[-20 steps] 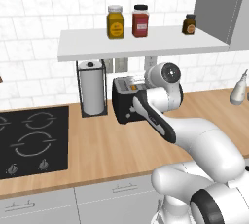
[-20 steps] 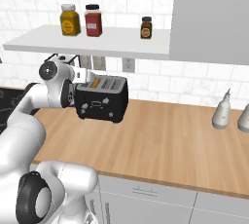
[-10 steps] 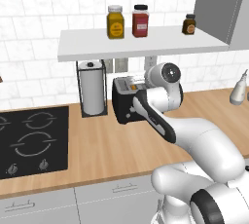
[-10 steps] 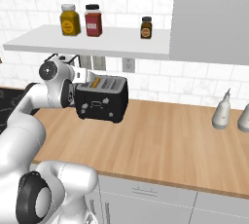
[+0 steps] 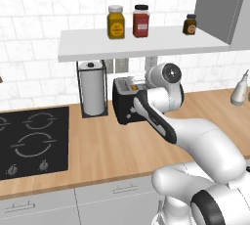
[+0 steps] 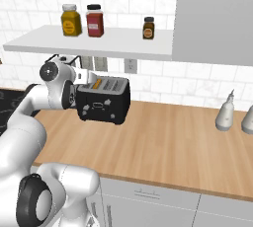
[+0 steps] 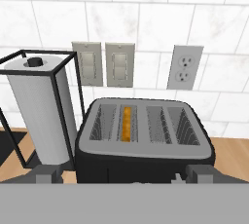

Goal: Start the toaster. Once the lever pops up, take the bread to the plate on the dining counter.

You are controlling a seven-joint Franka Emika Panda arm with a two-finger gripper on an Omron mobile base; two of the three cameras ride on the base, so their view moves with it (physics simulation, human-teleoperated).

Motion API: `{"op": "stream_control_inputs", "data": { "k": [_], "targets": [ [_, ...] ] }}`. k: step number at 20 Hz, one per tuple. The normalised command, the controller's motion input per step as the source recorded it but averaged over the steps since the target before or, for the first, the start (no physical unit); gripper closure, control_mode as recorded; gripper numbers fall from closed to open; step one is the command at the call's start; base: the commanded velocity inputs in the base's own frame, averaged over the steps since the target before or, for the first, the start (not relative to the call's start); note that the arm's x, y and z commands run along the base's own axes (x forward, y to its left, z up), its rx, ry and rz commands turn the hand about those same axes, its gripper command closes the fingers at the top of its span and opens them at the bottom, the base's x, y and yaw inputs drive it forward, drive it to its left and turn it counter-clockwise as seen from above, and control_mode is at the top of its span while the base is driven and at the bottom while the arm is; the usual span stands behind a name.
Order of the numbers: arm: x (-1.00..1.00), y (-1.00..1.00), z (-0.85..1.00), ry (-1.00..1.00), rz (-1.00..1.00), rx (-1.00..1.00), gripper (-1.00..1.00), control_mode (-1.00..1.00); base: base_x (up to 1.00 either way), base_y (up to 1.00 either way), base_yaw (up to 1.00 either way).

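- Nothing has shifted over the last second: the arm stays parked at the toaster (image 6: 103, 100), and the toaster has not moved.
- The tool (image 7: 124, 175) hangs just in front of the toaster, jaws spread wide, holding nothing.
- The bread (image 7: 126, 124) sits low in a slot, crust edge showing.
- The toaster stands on the bench (image 6: 168, 142) beside the paper roll (image 7: 41, 108).
- My guess: it is waiting, or the lever is not yet pressed.

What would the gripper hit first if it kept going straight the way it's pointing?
Most likely the black boxy toaster just ahead of the open gripper, around its near top edge; exact depth is hard to judge.
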Motion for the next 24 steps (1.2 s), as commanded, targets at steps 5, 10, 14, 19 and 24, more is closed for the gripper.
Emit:
{"op": "stream_control_inputs", "data": {
  "k": [5,10,14,19,24],
  "targets": [
    [0.00,0.00,0.00,0.00,0.00,0.00,-1.00,-1.00,0.00,0.00,0.00],
    [0.00,0.00,0.00,0.00,0.00,0.00,-1.00,-1.00,0.00,0.00,0.00],
    [0.00,0.00,0.00,0.00,0.00,0.00,-1.00,-1.00,0.00,0.00,0.00],
    [0.00,0.00,0.00,0.00,0.00,0.00,-1.00,-1.00,0.00,0.00,0.00],
    [0.00,0.00,0.00,0.00,0.00,0.00,-1.00,-1.00,0.00,0.00,0.00]
  ]
}}
